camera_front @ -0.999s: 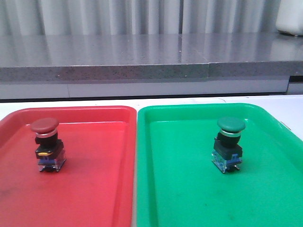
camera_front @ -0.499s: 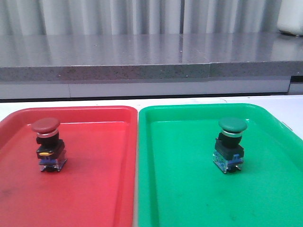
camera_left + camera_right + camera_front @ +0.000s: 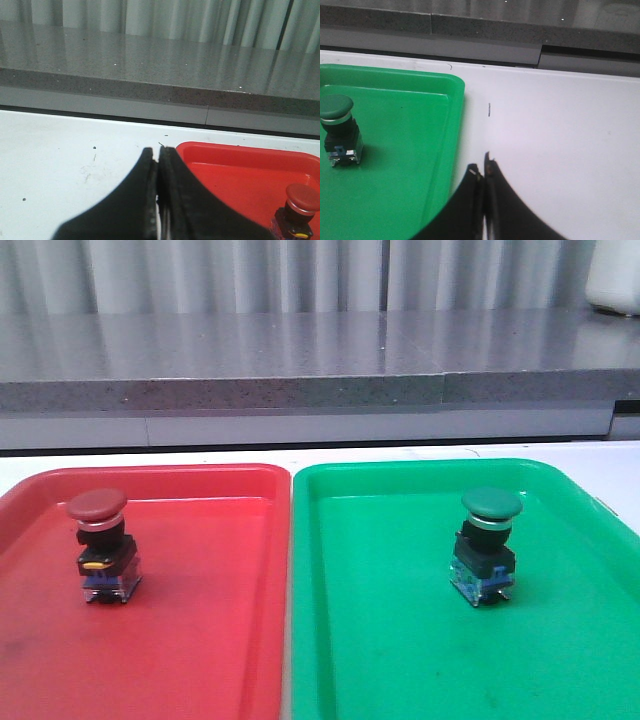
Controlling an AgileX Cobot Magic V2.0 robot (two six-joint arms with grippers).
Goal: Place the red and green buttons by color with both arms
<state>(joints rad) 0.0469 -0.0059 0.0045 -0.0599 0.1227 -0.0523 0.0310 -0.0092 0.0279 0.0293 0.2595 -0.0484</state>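
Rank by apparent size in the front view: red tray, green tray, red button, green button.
1. Green tray and red tray: clearly largest; both are cut off by the frame, so I can't rank one over the other.
2. Red button and green button: far smaller, and they look alike in size.

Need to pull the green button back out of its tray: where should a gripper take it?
Take the green button by its boxy black body, below the cap, coming from above. It stands upright in the green tray, and the body's flat sides suit parallel fingers better than the domed cap.
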